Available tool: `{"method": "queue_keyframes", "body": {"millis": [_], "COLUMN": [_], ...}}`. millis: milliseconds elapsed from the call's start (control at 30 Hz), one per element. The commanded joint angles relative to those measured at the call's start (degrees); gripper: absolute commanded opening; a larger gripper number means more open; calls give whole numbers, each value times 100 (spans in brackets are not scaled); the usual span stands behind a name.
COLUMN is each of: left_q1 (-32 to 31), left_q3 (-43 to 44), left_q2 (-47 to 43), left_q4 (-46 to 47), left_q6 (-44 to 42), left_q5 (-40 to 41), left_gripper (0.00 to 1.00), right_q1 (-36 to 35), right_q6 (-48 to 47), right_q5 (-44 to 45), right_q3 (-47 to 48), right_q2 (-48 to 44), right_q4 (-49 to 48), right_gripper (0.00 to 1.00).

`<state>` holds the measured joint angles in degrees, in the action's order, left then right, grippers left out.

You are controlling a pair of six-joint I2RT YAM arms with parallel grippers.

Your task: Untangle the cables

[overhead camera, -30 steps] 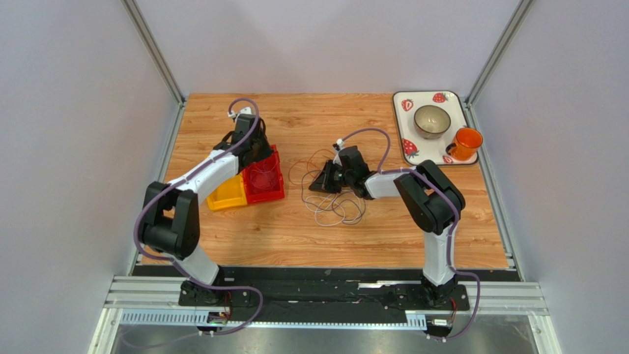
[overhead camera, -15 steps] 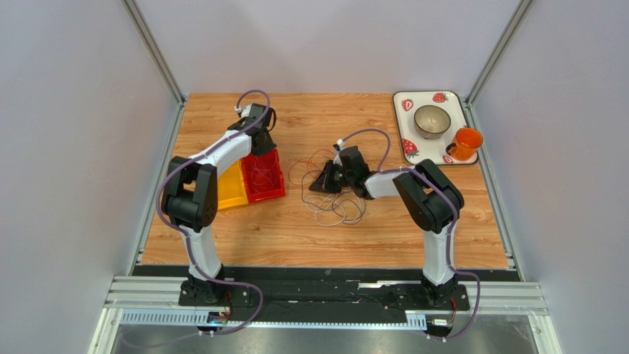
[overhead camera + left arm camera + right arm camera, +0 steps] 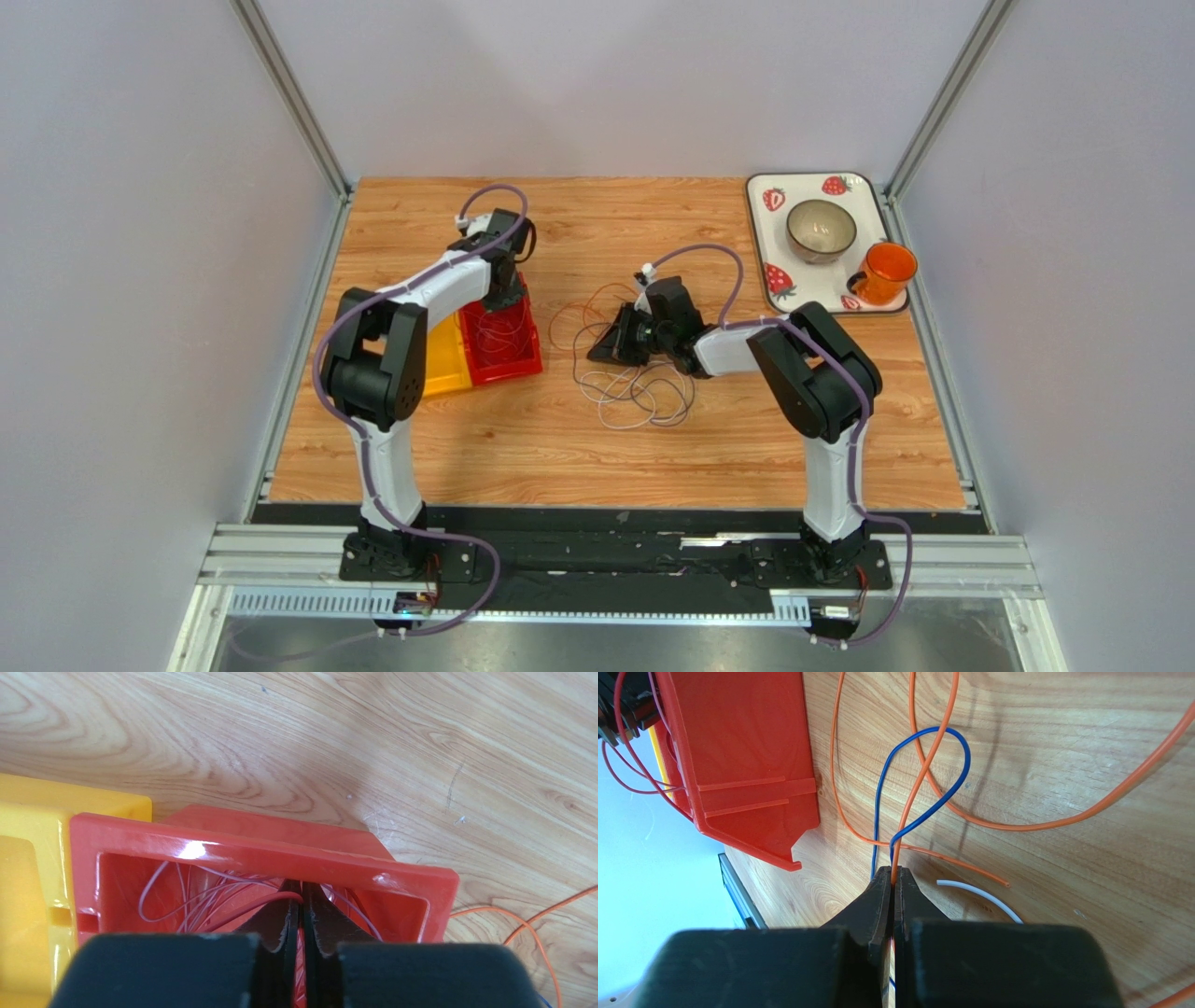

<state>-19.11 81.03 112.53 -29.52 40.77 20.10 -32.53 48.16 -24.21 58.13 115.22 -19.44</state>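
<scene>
A loose tangle of thin orange, blue and white cables (image 3: 638, 392) lies mid-table. My right gripper (image 3: 606, 346) sits low at its left edge. In the right wrist view this gripper (image 3: 894, 875) is shut on an orange cable (image 3: 931, 763), which crosses a blue loop (image 3: 877, 812); a white cable (image 3: 980, 892) lies beside it. My left gripper (image 3: 505, 291) points down into the red bin (image 3: 512, 350). In the left wrist view its jaws (image 3: 303, 897) are all but shut, with a red cable (image 3: 238, 913) running to their tips; pale wires (image 3: 161, 882) lie coiled in the bin (image 3: 246, 847).
A yellow bin (image 3: 442, 361) touches the red bin's left side. At the back right, a strawberry-patterned tray (image 3: 755, 224) carries a bowl (image 3: 821, 228) and an orange cup (image 3: 884, 273). An orange cable (image 3: 533, 924) trails on the wood right of the red bin.
My left arm has folded in, its elbow shifting right and away, and its gripper has moved down into the red bin. The right arm and the tangle have not moved.
</scene>
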Motion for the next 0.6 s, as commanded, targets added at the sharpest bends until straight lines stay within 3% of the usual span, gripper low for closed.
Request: {"method": "queue_keyframes", "body": {"millis": [0, 100, 233, 567], "left_q1": [-285, -426, -567, -979], "left_q3": [17, 61, 79, 193], "left_q2": [-310, -617, -978, -1778], "left_q4": [16, -27, -212, -555], "left_q6": [-200, -359, -447, -676], "left_q5": [415, 635, 934, 1400], "left_gripper": [14, 34, 45, 54], "right_q1": [19, 19, 28, 10], "right_q6": [62, 62, 62, 18], "right_q5": [-84, -102, -128, -312], "right_q3": [155, 146, 146, 23], "right_q2": [88, 88, 80, -61], "right_q4": [-271, -297, -341, -691], "right_gripper": [0, 0, 0, 0]}}
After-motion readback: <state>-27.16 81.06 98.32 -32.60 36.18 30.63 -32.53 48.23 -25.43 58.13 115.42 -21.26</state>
